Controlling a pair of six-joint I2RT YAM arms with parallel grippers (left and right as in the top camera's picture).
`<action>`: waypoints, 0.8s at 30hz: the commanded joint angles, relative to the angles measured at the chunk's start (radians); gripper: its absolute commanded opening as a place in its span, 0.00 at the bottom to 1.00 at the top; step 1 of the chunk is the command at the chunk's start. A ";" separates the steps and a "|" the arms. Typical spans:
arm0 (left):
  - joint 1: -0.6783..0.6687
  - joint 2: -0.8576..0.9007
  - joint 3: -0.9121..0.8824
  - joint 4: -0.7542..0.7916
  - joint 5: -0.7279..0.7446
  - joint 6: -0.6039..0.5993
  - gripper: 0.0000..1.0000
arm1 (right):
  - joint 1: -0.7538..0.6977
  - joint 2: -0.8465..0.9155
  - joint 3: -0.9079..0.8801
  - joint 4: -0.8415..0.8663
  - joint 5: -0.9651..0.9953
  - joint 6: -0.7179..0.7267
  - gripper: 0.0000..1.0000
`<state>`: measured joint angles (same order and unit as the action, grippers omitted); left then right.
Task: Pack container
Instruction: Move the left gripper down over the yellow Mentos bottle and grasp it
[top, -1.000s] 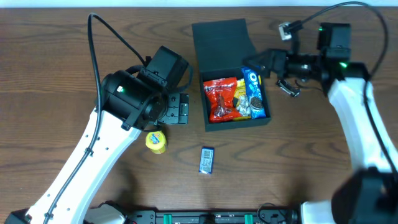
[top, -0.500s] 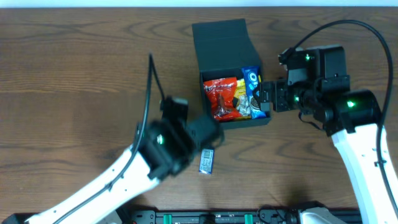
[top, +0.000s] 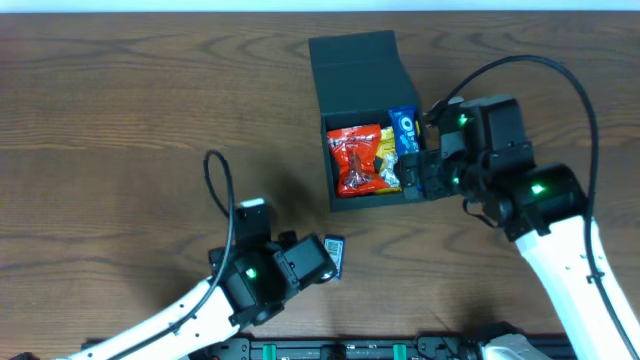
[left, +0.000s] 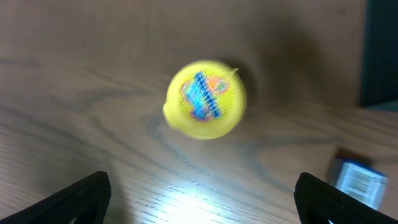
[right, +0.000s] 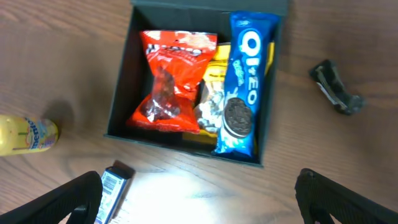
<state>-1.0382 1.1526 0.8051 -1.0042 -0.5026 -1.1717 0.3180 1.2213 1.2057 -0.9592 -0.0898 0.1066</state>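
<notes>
The dark teal container (top: 334, 192) stands at the back middle with its flap lid (top: 358, 60) open. It holds a red packet (right: 173, 79), a yellow packet (right: 215, 70) and a blue Oreo packet (right: 244, 87). My right gripper (right: 199, 199) is open and empty, above the container's right side; in the overhead view it (top: 422, 176) sits at the box's front right corner. My left gripper (left: 202, 199) is open and empty, above the table near a yellow round snack cup (left: 205, 99). A small blue packet (top: 335, 255) lies on the table.
A small black clip-like object (right: 336, 88) lies on the table right of the container. The yellow cup (right: 28, 134) and the blue packet (right: 112, 185) lie left of and in front of the box. My left arm (top: 250, 280) hides the cup in the overhead view.
My left arm has swung from the middle left down to the table's front, over the yellow cup. My right arm has moved toward the table's front, to the container's front right corner.
</notes>
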 joint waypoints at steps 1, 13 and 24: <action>-0.002 -0.003 -0.087 0.066 -0.039 -0.079 0.95 | 0.042 -0.043 0.000 0.017 0.089 0.013 0.99; 0.094 -0.001 -0.312 0.312 -0.115 -0.076 0.95 | 0.084 -0.050 -0.009 0.034 0.245 0.065 0.99; 0.237 0.000 -0.367 0.619 -0.084 0.245 0.95 | 0.084 -0.050 -0.009 0.039 0.259 0.065 0.99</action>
<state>-0.8280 1.1526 0.4446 -0.3981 -0.5758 -1.0412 0.3878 1.1770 1.2007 -0.9215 0.1509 0.1535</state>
